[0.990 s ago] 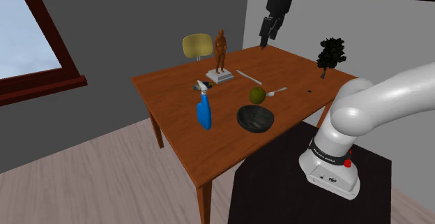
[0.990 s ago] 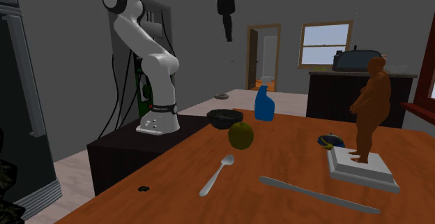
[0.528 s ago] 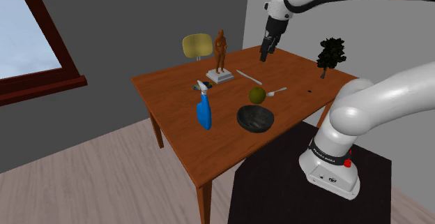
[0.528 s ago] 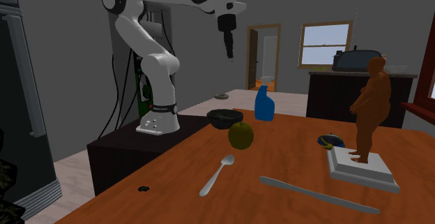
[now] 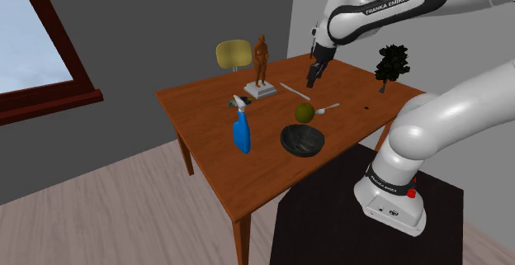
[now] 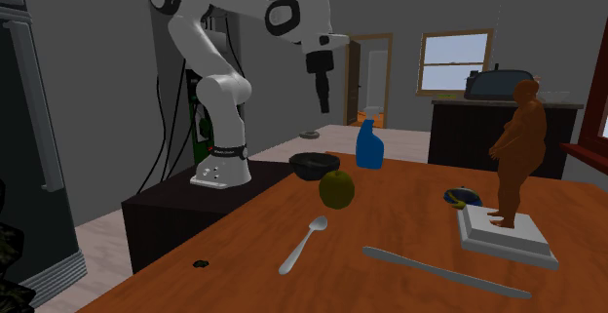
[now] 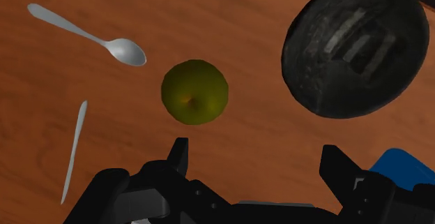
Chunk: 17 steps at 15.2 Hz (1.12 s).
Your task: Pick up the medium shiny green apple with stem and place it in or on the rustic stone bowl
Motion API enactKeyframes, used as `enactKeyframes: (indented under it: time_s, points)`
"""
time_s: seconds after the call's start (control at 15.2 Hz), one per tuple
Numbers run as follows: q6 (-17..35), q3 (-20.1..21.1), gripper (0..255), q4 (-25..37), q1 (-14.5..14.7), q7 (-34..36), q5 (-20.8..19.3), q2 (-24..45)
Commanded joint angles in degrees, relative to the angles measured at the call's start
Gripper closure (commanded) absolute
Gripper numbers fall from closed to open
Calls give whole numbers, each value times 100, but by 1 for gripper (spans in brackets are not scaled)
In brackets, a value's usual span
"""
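Observation:
An olive-green apple (image 5: 304, 112) (image 6: 336, 189) (image 7: 194, 92) rests on the brown wooden table (image 5: 206, 111), beside a dark stone bowl (image 5: 302, 140) (image 6: 313, 165) (image 7: 355, 48). My black gripper (image 5: 312, 79) (image 6: 321, 100) (image 7: 254, 162) hangs in the air well above the table, higher than the apple and apart from it. In the wrist view its two fingers stand wide apart with nothing between them, and the apple lies on the table just beyond the fingertips.
A silver spoon (image 5: 328, 107) (image 7: 90, 35) and a long pale utensil (image 5: 294, 91) (image 6: 446, 271) lie near the apple. A blue spray bottle (image 5: 240, 126), a brown figurine on a white base (image 5: 261, 67) and a small dark plant (image 5: 390, 63) also stand on the table.
The arm has lowered the gripper toward the table over the last second; it now hangs closer above the apple. Nothing on the table has moved.

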Motion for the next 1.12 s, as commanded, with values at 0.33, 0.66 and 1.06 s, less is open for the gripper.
enactKeyframes:
  time_s: [0.33,0.66,1.06]
  points:
    - [1539,-849,0,-141,38,-825,54,1299]
    - [2260,-1232,0,-114,225,-1297,376,2043]
    - [2804,-1387,0,-161,426,-1556,734,2570]
